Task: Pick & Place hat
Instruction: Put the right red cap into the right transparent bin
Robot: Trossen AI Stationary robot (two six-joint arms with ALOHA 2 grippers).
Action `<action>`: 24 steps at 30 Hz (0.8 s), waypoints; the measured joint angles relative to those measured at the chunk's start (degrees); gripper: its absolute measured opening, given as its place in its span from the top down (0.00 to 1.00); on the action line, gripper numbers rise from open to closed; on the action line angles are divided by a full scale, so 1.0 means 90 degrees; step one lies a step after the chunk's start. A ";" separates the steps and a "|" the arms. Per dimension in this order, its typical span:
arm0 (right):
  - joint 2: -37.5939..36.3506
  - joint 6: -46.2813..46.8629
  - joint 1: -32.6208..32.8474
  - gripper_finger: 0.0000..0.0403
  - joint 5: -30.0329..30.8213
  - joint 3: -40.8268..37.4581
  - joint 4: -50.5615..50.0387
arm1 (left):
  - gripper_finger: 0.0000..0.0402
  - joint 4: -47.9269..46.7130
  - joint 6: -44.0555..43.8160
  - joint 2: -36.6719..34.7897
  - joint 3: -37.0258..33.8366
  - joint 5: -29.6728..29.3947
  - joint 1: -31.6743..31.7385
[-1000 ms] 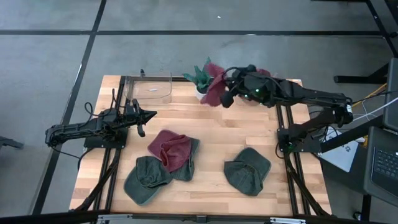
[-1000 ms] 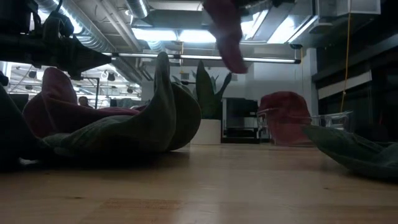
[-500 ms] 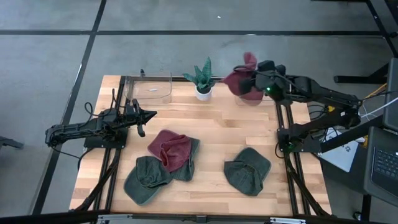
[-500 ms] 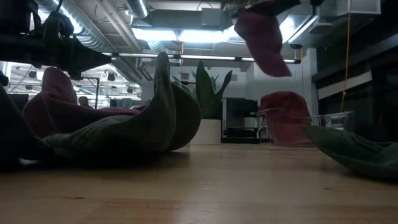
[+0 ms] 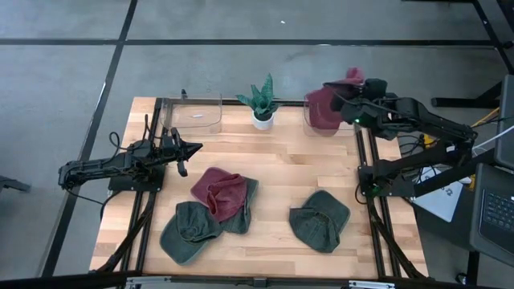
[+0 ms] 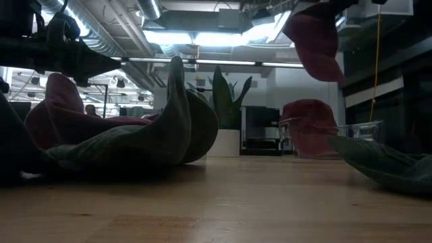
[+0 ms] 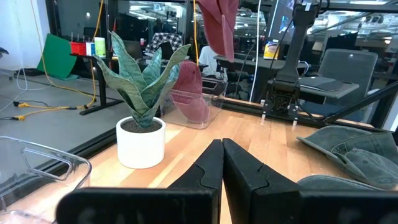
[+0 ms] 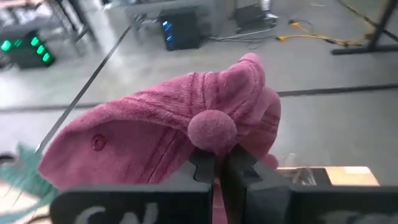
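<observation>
Right gripper (image 5: pixel 347 102) pinching red hat (image 5: pixel 325 107), hanging directly above clear bin (image 5: pixel 315 128) at table's far right edge; left gripper (image 5: pixel 191 148) pressed together, idling.

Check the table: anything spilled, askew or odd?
Nothing stands out. The plant is upright, spare hats lie loose mid-table, and the right tool holds a red hat above the clear bin at the table's far edge. Left tool idle, shut.
</observation>
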 joint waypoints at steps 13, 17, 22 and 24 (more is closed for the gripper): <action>-0.0399 0.1056 -0.0140 0.98 0.0957 -0.0838 -0.0035 | 0.99 0.0001 0.0000 0.0000 0.0000 0.0000 0.0001; -0.0762 0.1053 -0.0140 0.99 0.1217 -0.1650 0.0689 | 0.99 0.0001 0.0000 0.0001 0.0001 0.0001 0.0000; -0.1217 0.1071 -0.0189 0.99 0.1411 -0.2693 0.1714 | 0.99 0.0000 0.0000 0.0002 0.0002 0.0001 -0.0001; -0.1363 0.1072 -0.0199 0.99 0.1477 -0.3131 0.2191 | 0.99 0.0000 0.0000 0.0000 0.0000 0.0001 -0.0001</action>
